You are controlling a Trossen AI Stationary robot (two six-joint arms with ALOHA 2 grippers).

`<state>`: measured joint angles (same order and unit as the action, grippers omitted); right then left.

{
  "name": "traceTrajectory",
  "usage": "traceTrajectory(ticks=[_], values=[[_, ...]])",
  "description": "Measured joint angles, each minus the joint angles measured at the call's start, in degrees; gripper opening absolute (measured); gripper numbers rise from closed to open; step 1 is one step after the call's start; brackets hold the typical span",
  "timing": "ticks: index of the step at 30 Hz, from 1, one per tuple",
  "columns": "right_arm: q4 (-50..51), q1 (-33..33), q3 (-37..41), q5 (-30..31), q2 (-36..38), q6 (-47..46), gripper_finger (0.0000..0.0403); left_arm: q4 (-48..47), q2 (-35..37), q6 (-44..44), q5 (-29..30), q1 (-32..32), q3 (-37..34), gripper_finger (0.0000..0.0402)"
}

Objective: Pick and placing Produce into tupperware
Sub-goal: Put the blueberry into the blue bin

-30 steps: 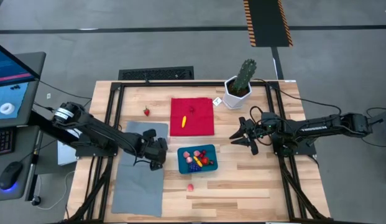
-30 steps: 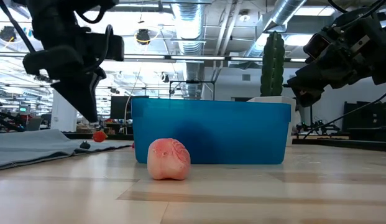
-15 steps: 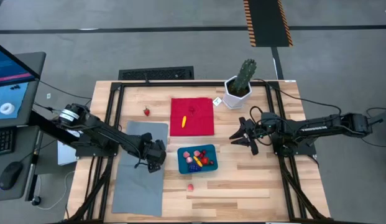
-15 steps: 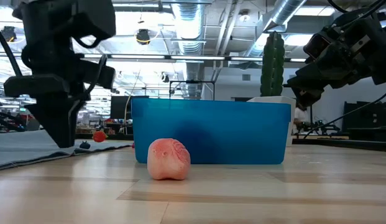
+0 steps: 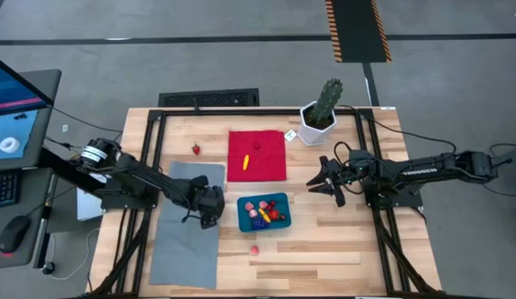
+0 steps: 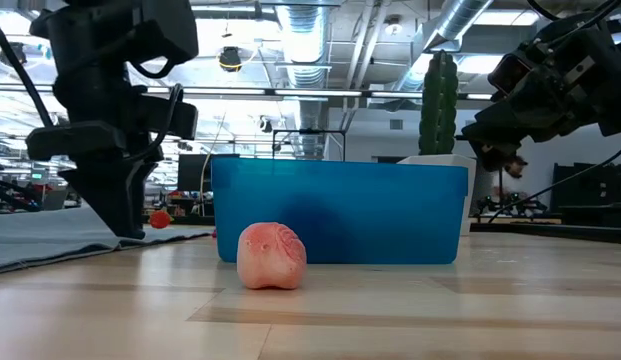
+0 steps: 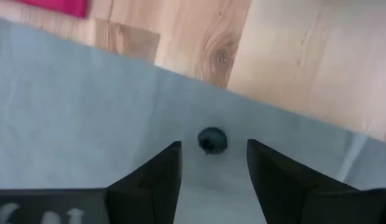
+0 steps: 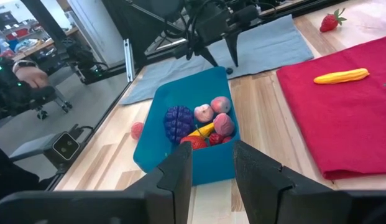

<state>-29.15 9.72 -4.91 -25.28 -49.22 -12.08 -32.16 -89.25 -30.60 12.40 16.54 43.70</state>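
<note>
A pale wooden table framed in dark rails is seen under an open workshop ceiling, with a grey mat, a red cloth and a potted cactus laid out on it. The teal tupperware is placed just in front of the cloth and already holds several pieces of produce: a purple cluster, pink pieces and a yellow one. Outside it, a pink piece is left on the bare wood just before the container, a strawberry lies beside the cloth, and a banana-like piece rests on the cloth.

The left gripper is lowered over the mat's edge next to the tupperware, its fingers parted and empty, with a small dark berry lying just ahead of the gap between them. The right gripper is held above the table on the far side of the tupperware, fingers apart, nothing between them.

The berry is judged to be light, hard and smooth, likely to roll or squirt aside on the soft mat. It would best be taken squarely across its middle, with the fingers pressed down into the cloth on both sides.
</note>
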Motion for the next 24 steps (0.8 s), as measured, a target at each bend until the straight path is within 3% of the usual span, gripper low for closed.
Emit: traceTrajectory(ticks=[7, 13, 19, 24], values=[[0.0, 0.0, 0.0, 0.0, 0.0, 0.0, 0.0141, 0.5, 0.0, 1.5, -2.4, -2.2, 0.0, 0.0137], [0.1, 0.0, 0.0, 0.0, 0.0, 0.0, 0.014, 2.2, 0.0, 3.2, -4.8, -2.6, 0.0, 0.0082], [0.1, 0.0, 0.0, 0.0, 0.0, 0.0, 0.014, 1.7, 0.2, 4.4, -3.5, -2.6, 0.2, 0.0016], [0.1, 0.0, 0.0, 0.0, 0.0, 0.0, 0.0141, 1.3, 0.2, 5.9, -2.1, -2.4, 0.2, 0.0005]])
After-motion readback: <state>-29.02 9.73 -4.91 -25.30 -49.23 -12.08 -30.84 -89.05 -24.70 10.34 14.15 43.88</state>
